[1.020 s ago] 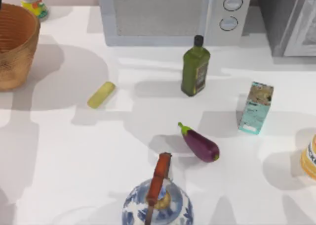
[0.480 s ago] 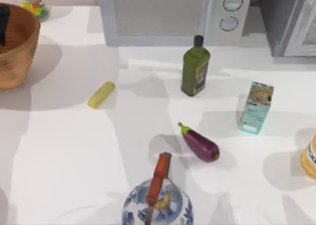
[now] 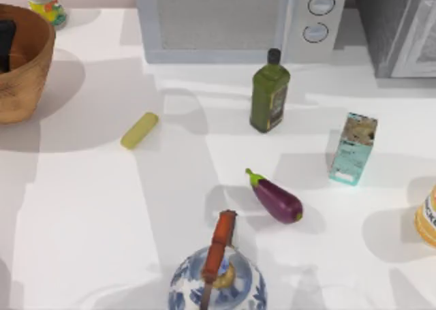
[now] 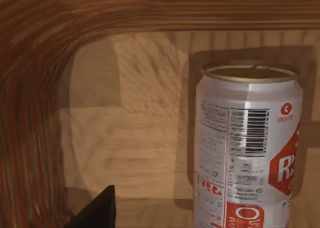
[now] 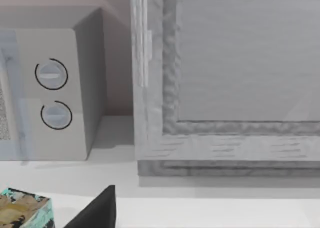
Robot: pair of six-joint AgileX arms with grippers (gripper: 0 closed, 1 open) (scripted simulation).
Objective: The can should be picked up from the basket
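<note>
Standing upright on the wooden floor of the basket point(image 4: 100, 112), the can point(image 4: 247, 148) has its long axis vertical, its pale gold top up and its white label (barcode and red marking) facing the left wrist camera. It sits close to the basket's curved inner wall. In the top view the basket point(image 3: 30, 71) is at the table's far left edge, and a dark part of the left gripper point(image 3: 5, 44) reaches down inside it; whether its fingers are spread or closed I cannot tell, since just one dark fingertip point(image 4: 97, 210) shows in the left wrist view, apart from the can. The right arm is off to the right side, its wrist camera looking at the microwave point(image 5: 50, 92), a grey cabinet point(image 5: 225, 82) beside it and a corner of the teal carton point(image 5: 22, 208); one dark fingertip point(image 5: 97, 208) shows there, and the state of that gripper cannot be told either. On the white table point(image 3: 88, 208) stand an olive-oil bottle point(image 3: 269, 92), the teal carton point(image 3: 353, 148), a blue-and-white teapot point(image 3: 216, 276) and a red-capped white bottle point(image 3: 45, 2); an eggplant point(image 3: 276, 197) and a small yellow piece point(image 3: 139, 131) lie flat.
</note>
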